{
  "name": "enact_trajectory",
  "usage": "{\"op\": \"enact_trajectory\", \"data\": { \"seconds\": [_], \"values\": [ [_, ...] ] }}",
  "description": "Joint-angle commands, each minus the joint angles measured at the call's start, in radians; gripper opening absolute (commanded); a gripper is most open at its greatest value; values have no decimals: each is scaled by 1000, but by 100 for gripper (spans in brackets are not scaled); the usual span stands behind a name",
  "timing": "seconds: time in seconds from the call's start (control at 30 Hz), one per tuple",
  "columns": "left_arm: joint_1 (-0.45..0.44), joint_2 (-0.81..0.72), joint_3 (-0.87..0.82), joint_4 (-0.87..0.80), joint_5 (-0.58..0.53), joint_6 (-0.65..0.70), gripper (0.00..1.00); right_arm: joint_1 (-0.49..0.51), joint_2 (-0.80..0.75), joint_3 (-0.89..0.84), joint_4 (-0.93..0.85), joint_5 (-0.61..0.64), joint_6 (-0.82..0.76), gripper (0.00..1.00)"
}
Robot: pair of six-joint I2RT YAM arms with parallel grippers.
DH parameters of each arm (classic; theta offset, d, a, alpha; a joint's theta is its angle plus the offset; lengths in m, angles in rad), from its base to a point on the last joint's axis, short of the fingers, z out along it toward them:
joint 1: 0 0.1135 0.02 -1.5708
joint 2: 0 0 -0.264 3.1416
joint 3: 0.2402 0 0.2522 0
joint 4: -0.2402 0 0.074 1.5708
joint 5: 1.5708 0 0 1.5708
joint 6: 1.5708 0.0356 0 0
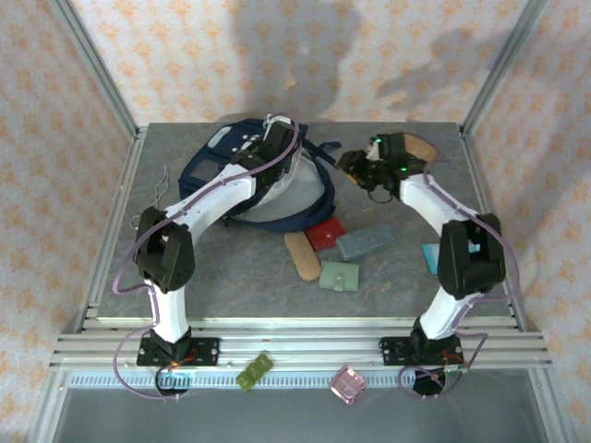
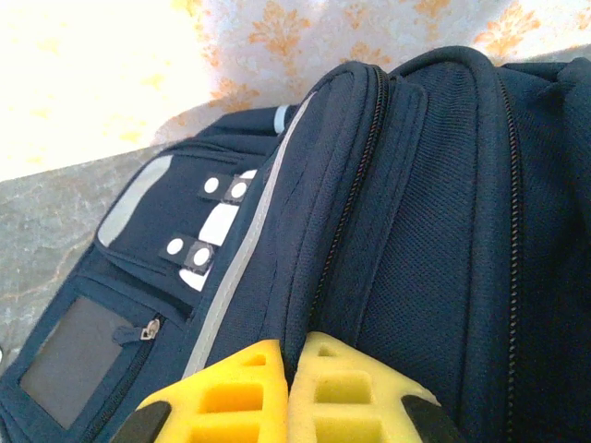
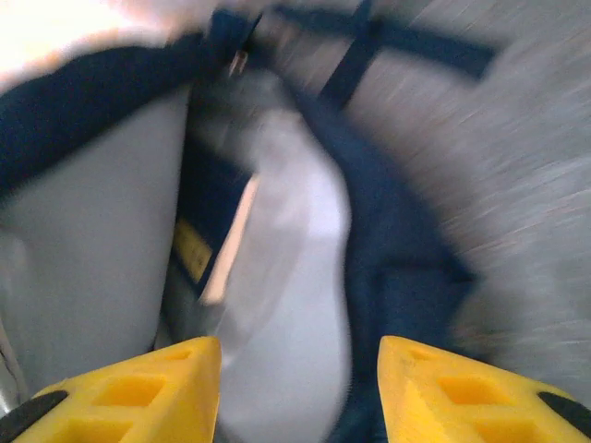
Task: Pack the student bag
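Left claw: fingers pressed shut, tips against navy fabric beside a zip seam; cannot tell if any fabric is pinched.
Right claw: fingers well apart, nothing between them, over the bag's pale lining; view blurred.
Student bag: far middle of the table, mouth open toward the near side.
In front of bag: red wallet, teal case, green pouch.
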Motion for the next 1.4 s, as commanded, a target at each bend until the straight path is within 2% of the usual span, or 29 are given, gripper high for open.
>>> {"op": "enact_trajectory", "data": {
  "seconds": [0.0, 0.03, 0.07, 0.2, 0.27, 0.37, 0.57, 0.63, 0.8, 0.9, 1.0, 1.17, 1.27, 1.37],
  "values": [
    [-2, 1, -10, 29, -33, -65, 0, -63, -1, -1, -95, 213, -53, 51],
    [-5, 2, -16, 26, -20, -75, 2, -79, 15, 16, -102, 244, -54, 51],
    [-11, 2, -18, 21, -13, -90, 8, -94, 41, 38, -102, 275, -51, 51],
    [-26, -16, -30, 11, 45, -145, 45, -128, 188, 178, -111, 355, -18, 51],
    [-36, -33, -44, 13, 95, -168, 55, -137, 268, 254, -117, 377, -3, 51],
    [-64, -66, -70, 17, 122, -193, 60, -140, 387, 382, -148, 404, 10, 51],
    [-83, -138, -168, 81, 208, -259, 61, -142, 555, 530, -194, 431, 38, 51],
    [-83, -151, -190, 97, 215, -268, 61, -141, 576, 521, -192, 402, 50, 51],
    [-84, -138, -189, 104, 225, -272, 61, -120, 568, 369, -133, 262, 46, 50],
    [-84, -105, -160, 101, 245, -275, 61, -86, 515, 197, -63, 173, 39, 50],
    [-83, -65, -116, 108, 271, -282, 62, -45, 414, 8, 11, 134, 15, 50],
    [-84, 31, -20, 120, 365, -306, 65, -8, 249, -182, 9, 114, -76, 49],
    [-88, 109, 54, 121, 445, -320, 71, -14, 167, -191, -15, 123, -122, 50],
    [-96, 209, 160, 101, 525, -326, 72, -38, 132, -123, -47, 117, -132, 52]
  ]
}}
